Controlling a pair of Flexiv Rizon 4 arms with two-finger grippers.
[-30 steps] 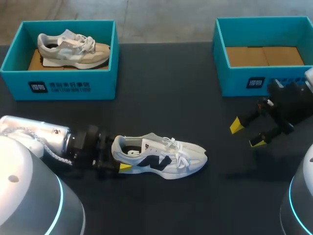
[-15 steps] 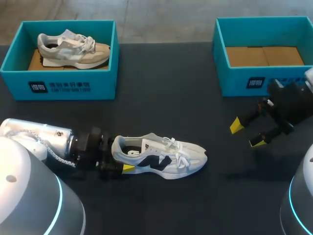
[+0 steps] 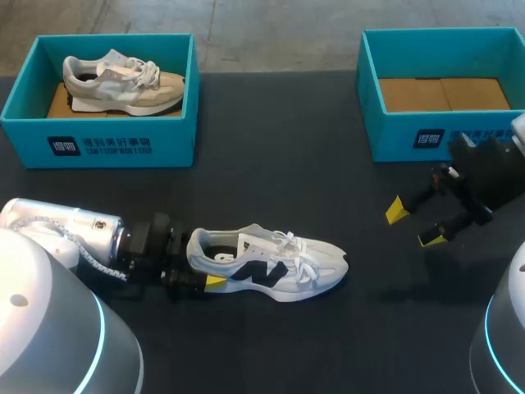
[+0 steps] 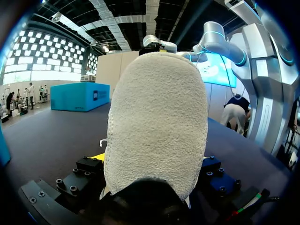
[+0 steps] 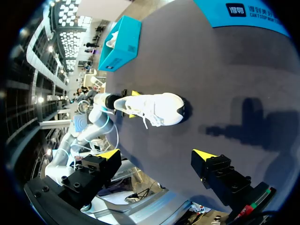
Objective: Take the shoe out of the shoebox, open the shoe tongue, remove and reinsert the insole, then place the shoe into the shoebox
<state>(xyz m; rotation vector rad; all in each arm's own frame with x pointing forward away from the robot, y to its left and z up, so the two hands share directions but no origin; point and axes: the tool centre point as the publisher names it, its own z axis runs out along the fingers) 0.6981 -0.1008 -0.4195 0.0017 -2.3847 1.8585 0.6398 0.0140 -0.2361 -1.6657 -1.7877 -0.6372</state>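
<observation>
OK, white shoe [image 3: 267, 264] is out of its box and standing on its sole on the table [image 3: 279, 189], front-left area, toe pointing twd the right side, laces tied, opening facing up at me. Left gripper [image 3: 201, 275] comes in low from the left and is clamped on the heel. In the head view one yellow tip sits against the near side of the heel, and in the left wrist view the heel pad fills the space betw. the two sides of the gripper. Right gripper [image 3: 413, 225] hangs above the table at the right, spread wide w/ nothing in it, well apart from the shoe and just in front of the right shoebox [image 3: 394, 135]. That box shows only its cardboard floor. Left shoebox [image 3: 123, 144] at the back-left holds a beige shoe [image 3: 123, 82], toe twd the right.
</observation>
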